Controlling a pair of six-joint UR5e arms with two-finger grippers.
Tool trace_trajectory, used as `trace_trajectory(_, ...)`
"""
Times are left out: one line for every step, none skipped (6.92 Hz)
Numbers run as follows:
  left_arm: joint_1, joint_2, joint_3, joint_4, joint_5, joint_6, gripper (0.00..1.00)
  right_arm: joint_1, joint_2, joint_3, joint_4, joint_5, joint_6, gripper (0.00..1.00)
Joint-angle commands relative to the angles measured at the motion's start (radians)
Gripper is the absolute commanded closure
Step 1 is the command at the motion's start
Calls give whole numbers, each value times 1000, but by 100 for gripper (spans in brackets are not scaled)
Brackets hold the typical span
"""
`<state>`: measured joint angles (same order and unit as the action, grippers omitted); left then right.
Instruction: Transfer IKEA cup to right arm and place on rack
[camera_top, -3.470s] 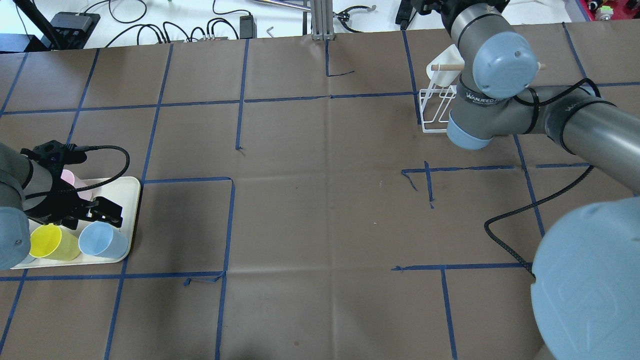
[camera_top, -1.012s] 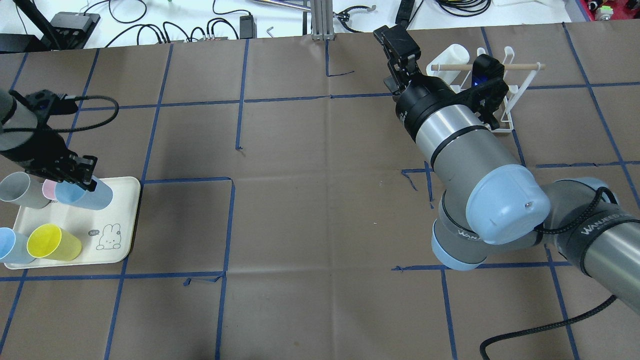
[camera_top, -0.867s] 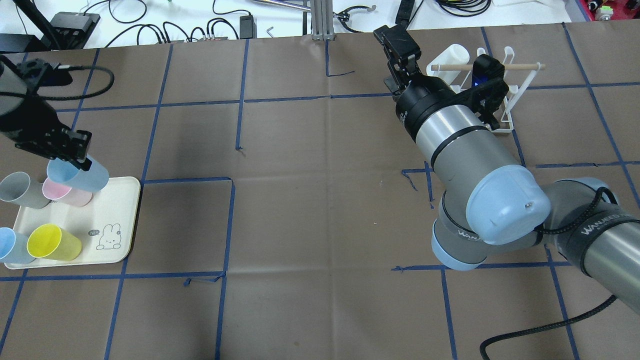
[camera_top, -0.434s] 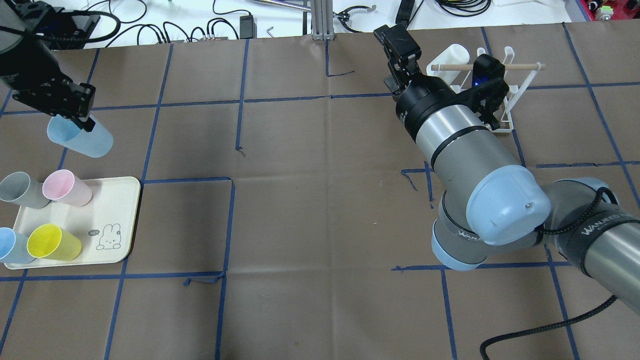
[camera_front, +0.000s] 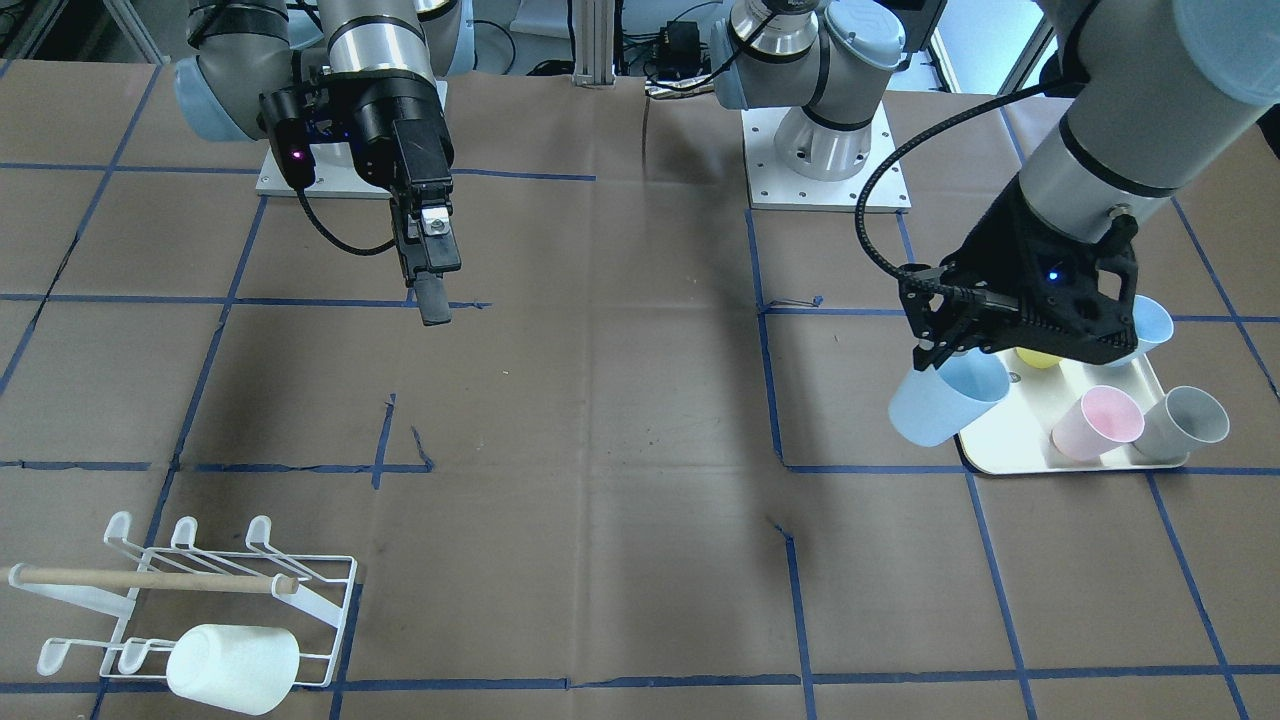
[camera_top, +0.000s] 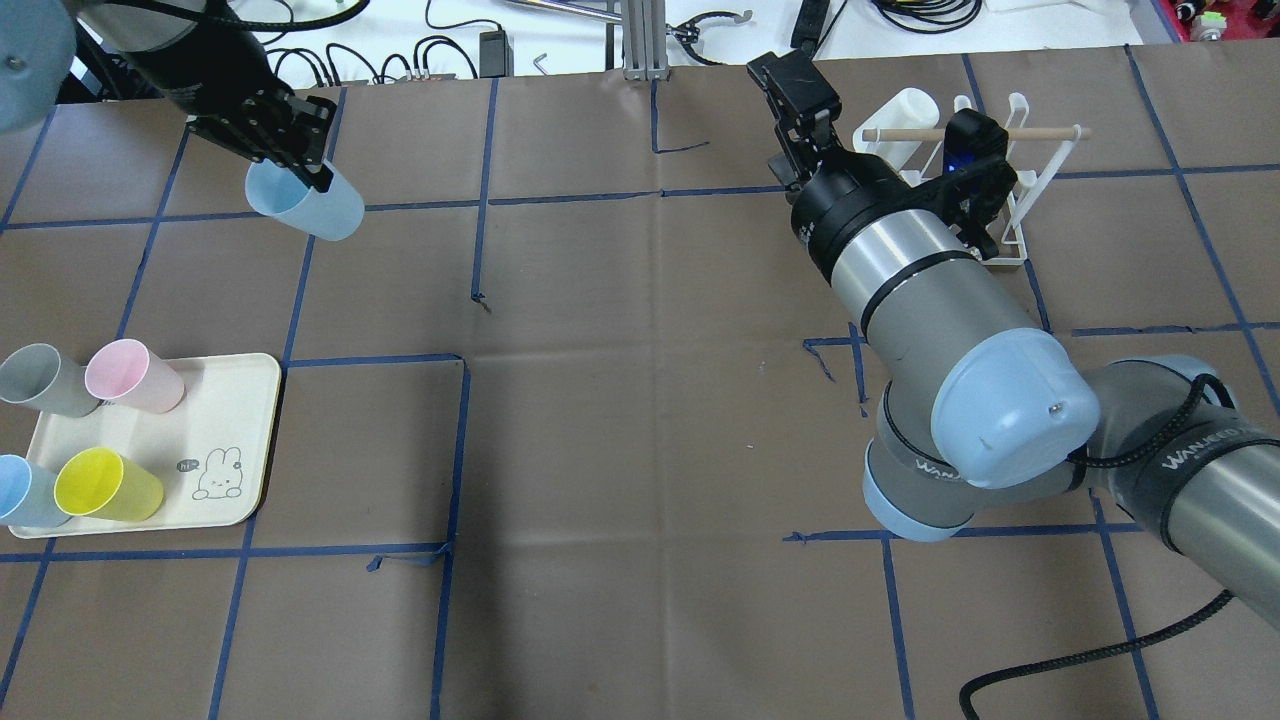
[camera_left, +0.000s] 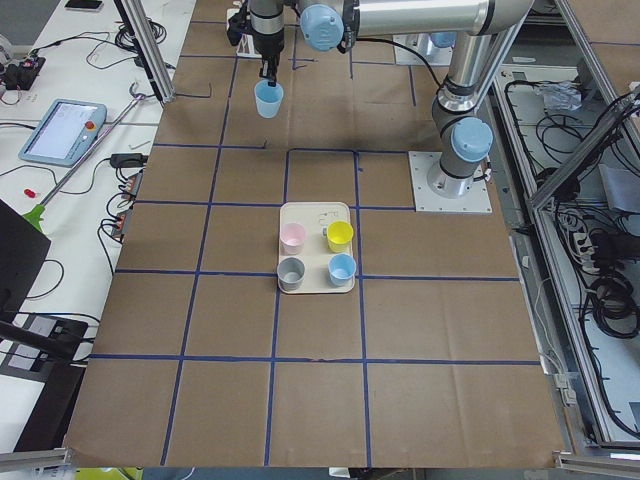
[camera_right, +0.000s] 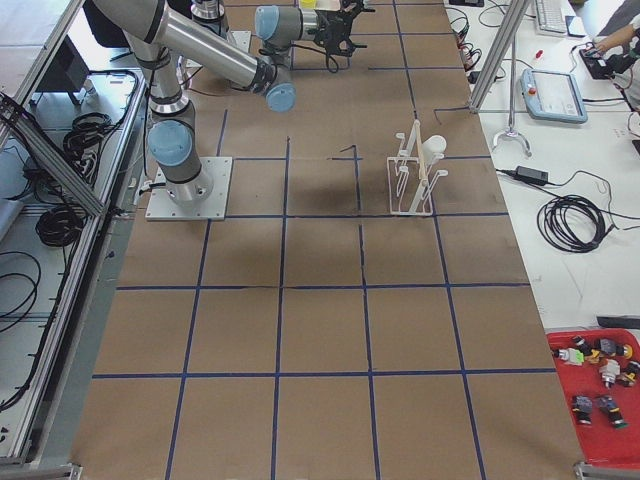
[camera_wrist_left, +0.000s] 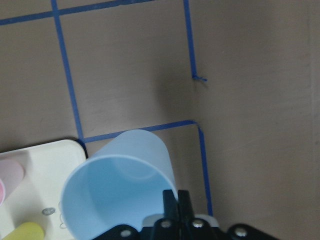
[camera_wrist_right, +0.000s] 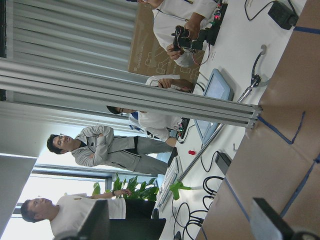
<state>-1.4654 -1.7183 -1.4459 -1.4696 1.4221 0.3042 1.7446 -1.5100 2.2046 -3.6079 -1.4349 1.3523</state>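
My left gripper (camera_top: 312, 178) is shut on the rim of a light blue cup (camera_top: 308, 203) and holds it in the air, tilted, beyond the tray. The front view shows the same gripper (camera_front: 945, 358) and cup (camera_front: 943, 402). In the left wrist view the fingers (camera_wrist_left: 172, 202) pinch the cup wall (camera_wrist_left: 120, 182). My right gripper (camera_top: 770, 72) is open and empty; it hangs above the table left of the white wire rack (camera_top: 1012, 205) and shows in the front view (camera_front: 432, 300). The rack (camera_front: 210, 590) has a wooden dowel (camera_front: 150, 579) and a white cup (camera_front: 232, 668).
The cream tray (camera_top: 235, 430) at the near left holds a grey cup (camera_top: 40, 380), a pink cup (camera_top: 132, 375), a yellow cup (camera_top: 105, 485) and another blue cup (camera_top: 20, 490). Blue tape lines cross the brown table. Cables lie beyond the far edge.
My left gripper closed on the blue cup on the tray, lifted it and carried it toward the far side and rightward. My right arm swung to a new place near the rack earlier and now holds still.
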Motion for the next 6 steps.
trace_trajectory(-36, 5, -49, 275, -221, 6, 100, 3, 1, 3, -5, -1, 4, 0)
trace_trajectory(-38, 11, -95, 425, -330, 18, 100, 3, 1, 7, -2, -1, 28, 0)
trace_trajectory(-41, 37, -161, 559, -413, 92, 100, 4, 1, 9, 1, 4, 130, 0)
trace_trajectory(-44, 58, -239, 675, -501, 174, 100, 4, 1, 10, 6, 4, 190, 0)
trace_trajectory(-44, 77, -334, 822, -588, 194, 100, 4, 1, 12, 8, 2, 195, 0)
trace_trajectory(-44, 45, -447, 1058, -676, 190, 100, 10, 1, 12, 9, 2, 212, 0)
